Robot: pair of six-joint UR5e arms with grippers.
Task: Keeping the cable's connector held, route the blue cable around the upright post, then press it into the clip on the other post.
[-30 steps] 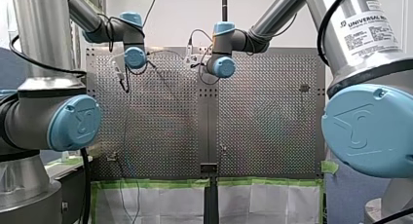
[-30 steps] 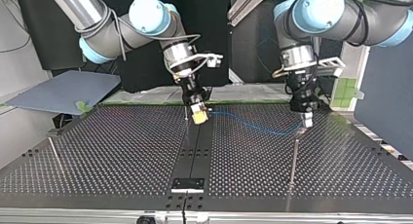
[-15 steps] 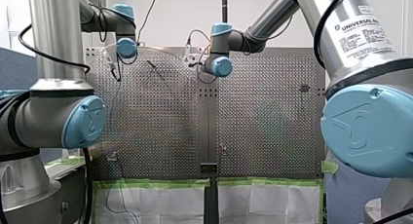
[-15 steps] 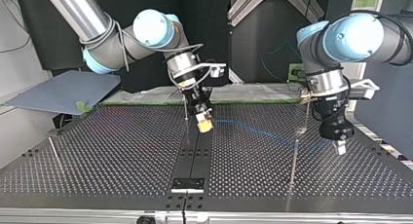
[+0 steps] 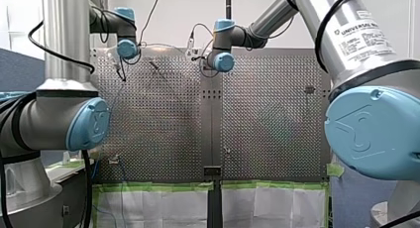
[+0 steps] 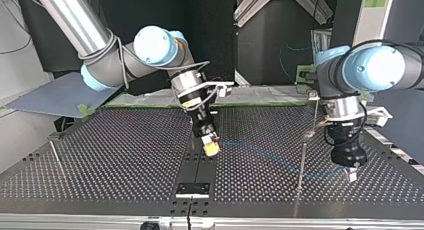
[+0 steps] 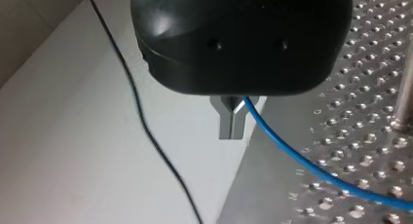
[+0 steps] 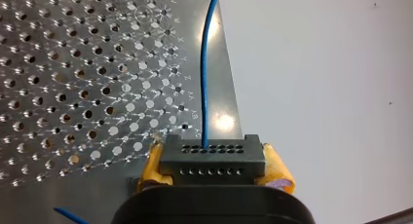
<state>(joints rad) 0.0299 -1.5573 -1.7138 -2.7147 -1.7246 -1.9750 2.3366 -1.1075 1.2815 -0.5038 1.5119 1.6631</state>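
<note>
The right gripper [image 8: 213,161] has its yellow-padded fingers [image 8: 152,166] clamped on both ends of the black connector [image 8: 213,155], and the blue cable [image 8: 205,78] leaves the connector's holed face straight ahead over the perforated worktop [image 8: 73,78]. The left gripper [image 7: 232,121] has its metal fingers [image 7: 228,129] pinched together on the cable, which trails away beside them. In the top view the upright post [image 6: 301,160] stands between the two grippers: the right one well apart from it, the left one near it on the other side, low over the worktop. The cable runs from one to the other, crossing the post low down; which side it passes cannot be told.
</note>
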